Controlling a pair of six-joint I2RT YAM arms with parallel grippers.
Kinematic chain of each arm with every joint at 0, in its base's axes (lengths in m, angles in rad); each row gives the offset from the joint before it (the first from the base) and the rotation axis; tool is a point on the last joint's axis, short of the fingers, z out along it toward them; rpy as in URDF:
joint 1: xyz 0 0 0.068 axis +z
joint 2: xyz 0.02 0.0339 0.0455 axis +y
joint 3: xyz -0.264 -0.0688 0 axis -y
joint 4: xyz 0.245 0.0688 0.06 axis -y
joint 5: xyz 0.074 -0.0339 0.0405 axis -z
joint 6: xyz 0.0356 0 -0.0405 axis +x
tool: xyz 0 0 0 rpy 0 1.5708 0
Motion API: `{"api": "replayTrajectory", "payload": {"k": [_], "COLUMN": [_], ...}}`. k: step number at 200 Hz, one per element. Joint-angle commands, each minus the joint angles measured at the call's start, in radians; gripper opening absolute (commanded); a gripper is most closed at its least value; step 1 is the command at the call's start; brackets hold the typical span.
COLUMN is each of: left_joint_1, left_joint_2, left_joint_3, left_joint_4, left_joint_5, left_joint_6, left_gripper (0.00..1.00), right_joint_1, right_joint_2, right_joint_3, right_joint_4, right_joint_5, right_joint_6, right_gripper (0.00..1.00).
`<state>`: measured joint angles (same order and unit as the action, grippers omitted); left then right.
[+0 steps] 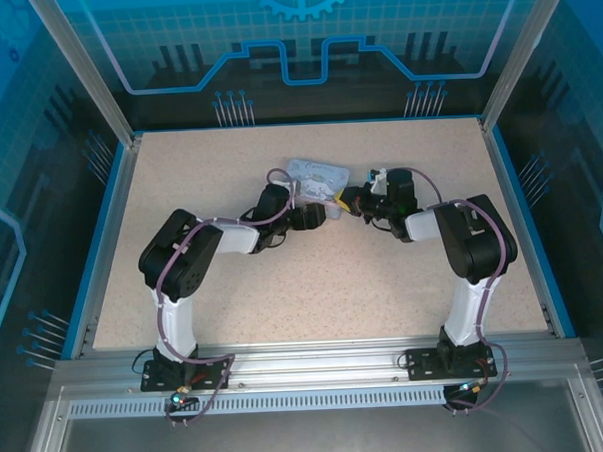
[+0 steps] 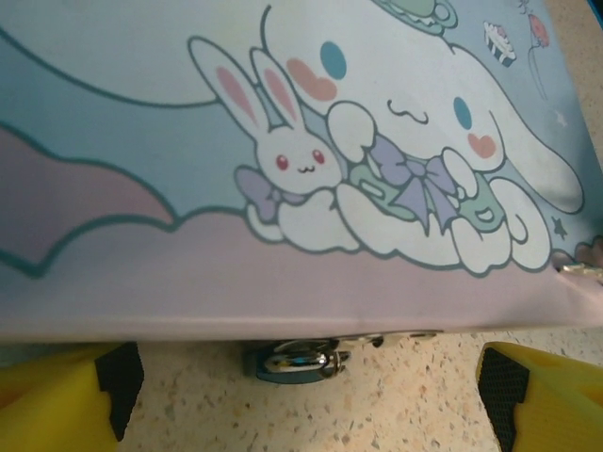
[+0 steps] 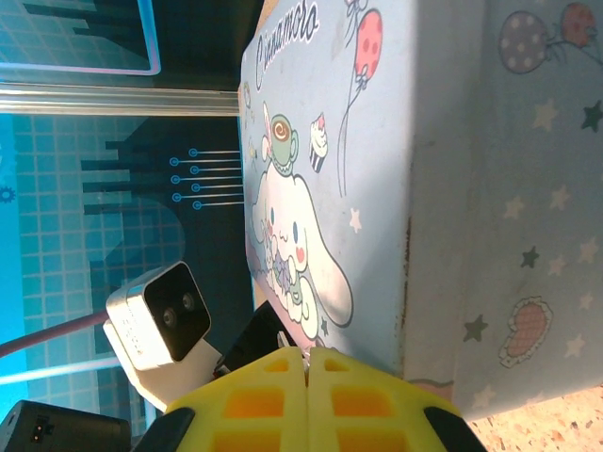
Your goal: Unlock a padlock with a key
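The padlock [image 2: 300,361], a small dark body with a shiny shackle, hangs at the front edge of the pale blue cartoon tin [image 2: 283,141] and rests on the speckled table. My left gripper [image 2: 306,400] is open, one yellow finger on each side of the padlock, a little short of it. My right gripper [image 3: 307,358] is shut at the tin's corner [image 3: 377,311]. A thin metal sliver, apparently the key [image 3: 306,349], pokes out between its tips. From above, the tin [image 1: 317,175] lies mid-table, with the left gripper [image 1: 316,217] below it and the right gripper [image 1: 354,199] at its right end.
The left arm's white wrist camera [image 3: 160,320] sits close beside my right gripper. A metal hasp [image 2: 405,335] runs along the tin's edge right of the padlock. Blue walls and aluminium posts [image 1: 84,65] ring the table [image 1: 284,287].
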<state>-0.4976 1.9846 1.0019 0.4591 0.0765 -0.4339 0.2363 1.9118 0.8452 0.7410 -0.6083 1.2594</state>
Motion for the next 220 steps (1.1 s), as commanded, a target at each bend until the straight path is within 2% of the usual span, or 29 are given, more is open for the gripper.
{"api": "replayTrajectory", "payload": {"k": [1,63,114,164,220], "left_joint_1": [-0.003,-0.041,-0.046,-0.047,-0.054], "left_joint_2": [0.04,0.089,0.109,0.114,0.109], "left_joint_3": [0.039,0.091,0.114,0.123,0.121], "left_joint_4": [-0.033,-0.015,0.028,0.097,0.161], "left_joint_5": [0.004,-0.004,0.051,0.152,0.188], "left_joint_6": [0.072,0.102,0.039,-0.055,-0.133], "left_gripper": [0.93,0.93,0.94,0.94,0.94], "right_joint_1": [-0.007,-0.009,-0.012,-0.014,-0.015], "right_joint_2": [0.049,0.069,0.077,0.078,0.079], "right_joint_3": [-0.008,0.005,0.003,0.002,0.0], "right_joint_4": [-0.095,-0.098,-0.094,-0.095,-0.1], "right_joint_5": [0.013,0.003,0.006,0.004,0.009], "right_joint_6": [-0.02,-0.023,-0.018,-0.02,-0.02], "right_gripper": [0.0,0.0,0.0,0.0,0.0]}}
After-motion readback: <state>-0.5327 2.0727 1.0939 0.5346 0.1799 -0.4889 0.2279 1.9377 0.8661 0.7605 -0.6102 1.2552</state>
